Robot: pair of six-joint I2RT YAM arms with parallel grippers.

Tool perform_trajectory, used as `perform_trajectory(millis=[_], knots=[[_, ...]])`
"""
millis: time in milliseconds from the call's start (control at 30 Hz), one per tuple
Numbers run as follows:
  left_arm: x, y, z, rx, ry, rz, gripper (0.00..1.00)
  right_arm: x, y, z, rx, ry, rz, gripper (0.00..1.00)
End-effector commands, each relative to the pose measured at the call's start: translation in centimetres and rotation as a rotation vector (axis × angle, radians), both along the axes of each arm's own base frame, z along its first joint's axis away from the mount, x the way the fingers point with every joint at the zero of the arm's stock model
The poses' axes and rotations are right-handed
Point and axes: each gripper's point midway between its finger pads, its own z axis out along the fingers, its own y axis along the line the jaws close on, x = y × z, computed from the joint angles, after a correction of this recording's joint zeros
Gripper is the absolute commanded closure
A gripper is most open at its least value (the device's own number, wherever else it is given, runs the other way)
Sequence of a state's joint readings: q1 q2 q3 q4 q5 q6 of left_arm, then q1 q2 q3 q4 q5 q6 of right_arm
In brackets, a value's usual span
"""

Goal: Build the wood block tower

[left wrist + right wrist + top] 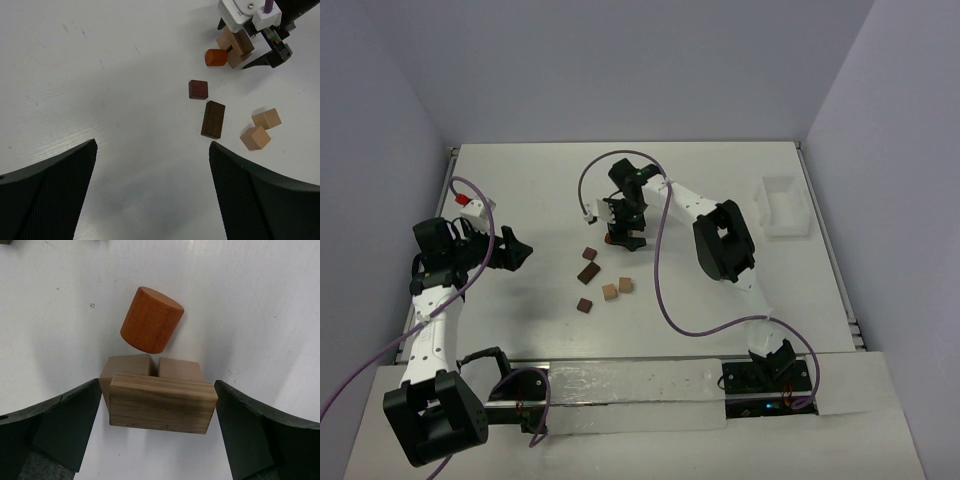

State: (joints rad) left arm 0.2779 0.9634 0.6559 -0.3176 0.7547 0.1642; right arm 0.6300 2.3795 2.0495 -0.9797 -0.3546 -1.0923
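The tower is a low stack: a long tan block (pixel 162 402) lies across two tan cubes (pixel 127 370), with an orange cylinder (pixel 151 320) on its side behind them. My right gripper (pixel 158 382) straddles the long block, jaws close beside its ends with a thin gap on the left. In the top view it (pixel 625 230) hangs over the stack. Loose wood blocks lie nearby: a dark cube (pixel 198 89), a dark long block (pixel 213 119) and two tan cubes (pixel 256 137). My left gripper (pixel 152 150) is open and empty, left of them.
A clear plastic box (pixel 783 207) stands at the right edge of the table. One more dark cube (pixel 584 305) lies nearest the arm bases. A purple cable (pixel 660 280) loops over the table right of the loose blocks.
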Motion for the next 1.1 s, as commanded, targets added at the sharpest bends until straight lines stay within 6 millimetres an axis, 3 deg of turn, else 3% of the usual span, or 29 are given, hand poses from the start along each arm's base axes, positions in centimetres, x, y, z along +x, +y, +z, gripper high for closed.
perform_trajectory(millis=[0,467,733,1067], knots=[[0.73,0.42,0.79,0.012,-0.043,0.006,0.01,0.07,1.26,0.45,0.012,-0.013,0.008,0.0],[0.79,0.44,0.83,0.012,-0.042,0.007,0.01,0.25,1.43,0.4,0.013,-0.017,-0.002,0.01],[0.75,0.4,0.82,0.011,-0.042,0.006,0.01,0.19,1.57,0.27,0.013,-0.007,-0.009,0.12],[0.78,0.46,0.88,0.012,-0.044,0.008,0.01,0.24,1.62,0.28,0.013,-0.005,-0.014,0.14]])
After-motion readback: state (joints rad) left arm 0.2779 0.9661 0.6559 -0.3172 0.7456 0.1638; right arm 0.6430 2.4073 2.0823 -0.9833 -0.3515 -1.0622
